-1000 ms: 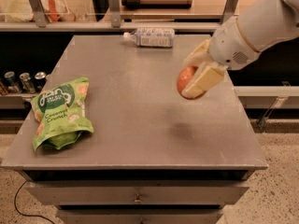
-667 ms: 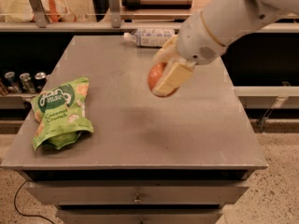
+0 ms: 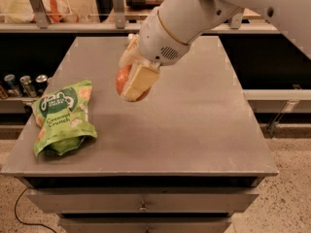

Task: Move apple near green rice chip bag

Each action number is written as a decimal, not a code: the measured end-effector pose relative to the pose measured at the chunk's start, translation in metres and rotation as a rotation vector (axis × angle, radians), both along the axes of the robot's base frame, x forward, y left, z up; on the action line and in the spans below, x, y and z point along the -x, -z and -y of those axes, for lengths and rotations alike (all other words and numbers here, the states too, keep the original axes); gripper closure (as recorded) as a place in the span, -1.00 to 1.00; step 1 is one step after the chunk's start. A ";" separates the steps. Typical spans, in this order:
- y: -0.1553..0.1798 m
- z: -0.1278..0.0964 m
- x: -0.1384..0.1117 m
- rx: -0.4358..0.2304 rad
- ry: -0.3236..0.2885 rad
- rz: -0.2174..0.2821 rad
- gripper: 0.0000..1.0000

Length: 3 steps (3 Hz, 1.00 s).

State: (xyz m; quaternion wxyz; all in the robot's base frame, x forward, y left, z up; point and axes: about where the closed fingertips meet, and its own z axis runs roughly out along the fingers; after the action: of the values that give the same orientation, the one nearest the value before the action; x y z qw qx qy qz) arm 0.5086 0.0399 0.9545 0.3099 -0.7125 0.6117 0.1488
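Shows the apple [image 3: 124, 80] aloft, red-orange, over the left-centre of the table [image 3: 194, 125] and not touching it. Clamps it in the gripper [image 3: 132, 80], with pale fingers [image 3: 139, 79] pressed against both sides and one broad cream pad laid across the front, hiding much of the fruit. Reaches in from the upper right by way of the thick white arm [image 3: 194, 13], with the gripper angled down and to the left. Leaves a strip of bare grey tabletop between the apple and the bag [image 3: 60, 118]: near, but clearly apart, with the apple up and to the right of it. Lays the bag flat by the table's left edge, bright green and glossy, with a dark round logo near the top, white lettering below and pale chips pictured around it. Puts drawers under the tabletop, with a small handle [image 3: 142, 207] at the front. Lines up a few cans [image 3: 22, 84] on a low shelf past the left edge. Trails a dark cable [image 3: 24, 212] over the speckled floor [image 3: 286, 178] at lower left. Sets a long counter [image 3: 58, 27] across the back, behind the table, with upright metal posts on it.
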 end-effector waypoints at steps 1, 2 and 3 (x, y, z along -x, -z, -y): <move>0.006 -0.022 -0.011 -0.003 -0.031 -0.002 1.00; 0.017 -0.048 -0.022 -0.011 -0.055 -0.014 1.00; 0.033 -0.064 -0.032 0.008 -0.036 -0.013 1.00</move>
State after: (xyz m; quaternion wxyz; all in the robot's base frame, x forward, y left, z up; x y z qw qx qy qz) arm 0.5408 0.1037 0.9212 0.3004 -0.7236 0.6014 0.1565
